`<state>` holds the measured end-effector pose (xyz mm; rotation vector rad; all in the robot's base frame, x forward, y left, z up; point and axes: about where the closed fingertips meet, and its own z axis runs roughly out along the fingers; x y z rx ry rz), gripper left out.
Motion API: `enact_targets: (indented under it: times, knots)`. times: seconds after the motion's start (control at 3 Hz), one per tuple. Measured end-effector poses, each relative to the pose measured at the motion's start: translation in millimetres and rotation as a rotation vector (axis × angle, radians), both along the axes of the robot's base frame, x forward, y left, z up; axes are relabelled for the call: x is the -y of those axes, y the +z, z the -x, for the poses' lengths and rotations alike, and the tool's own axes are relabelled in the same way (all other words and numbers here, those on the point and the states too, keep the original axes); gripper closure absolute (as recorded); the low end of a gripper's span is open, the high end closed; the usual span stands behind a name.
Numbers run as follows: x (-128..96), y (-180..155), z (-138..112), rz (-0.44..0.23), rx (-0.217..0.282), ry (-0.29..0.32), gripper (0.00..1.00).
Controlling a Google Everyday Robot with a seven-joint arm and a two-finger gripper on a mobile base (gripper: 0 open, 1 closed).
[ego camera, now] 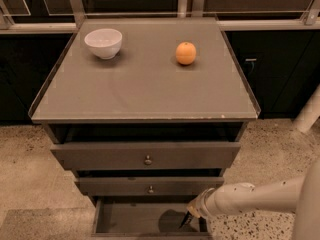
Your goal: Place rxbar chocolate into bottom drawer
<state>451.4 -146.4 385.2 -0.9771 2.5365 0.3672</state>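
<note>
Our gripper hangs over the open bottom drawer, near its right wall; its grip we cannot tell. The arm could knock that wall. The rxbar chocolate is hidden from us; released off-centre, it might miss

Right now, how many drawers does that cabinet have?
3. The top drawer sits under the tabletop, the middle drawer below it, and the bottom drawer is pulled out, with the gripper over its right side. The view ends there; anything lower is hidden.
</note>
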Motion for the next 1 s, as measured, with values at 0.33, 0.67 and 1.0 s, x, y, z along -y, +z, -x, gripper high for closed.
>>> enact_targets:
  times: [0.33,0.67,1.0]
  knots:
    - [-2,-4,3,-0.002,-0.009,0.004,1.0]
    - [-3,-2,6,-0.029,-0.002,0.002,1.0]
    - [3,-23,4,-0.101,-0.022,-0.04,1.0]
